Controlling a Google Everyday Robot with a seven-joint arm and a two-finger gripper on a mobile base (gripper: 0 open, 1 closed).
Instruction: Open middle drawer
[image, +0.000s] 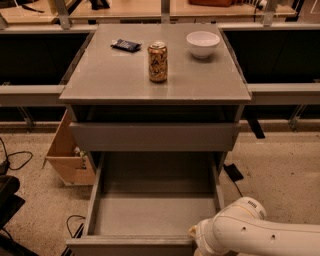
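Camera view: gripper partly in view by open middle drawer's front rim

bench (110, 75): grey top | can (157, 61): upright near its middle | white bowl (203, 43): far right, apart from can | dark flat packet (125, 45): far left of can | open cardboard box (67, 155): on floor (280, 170), left of bench | black cable (15, 160): floor, far left | tool: partly in view at lower edge

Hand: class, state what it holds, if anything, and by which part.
It cannot be told: the hand is only partly in view, at the open drawer's front rim.
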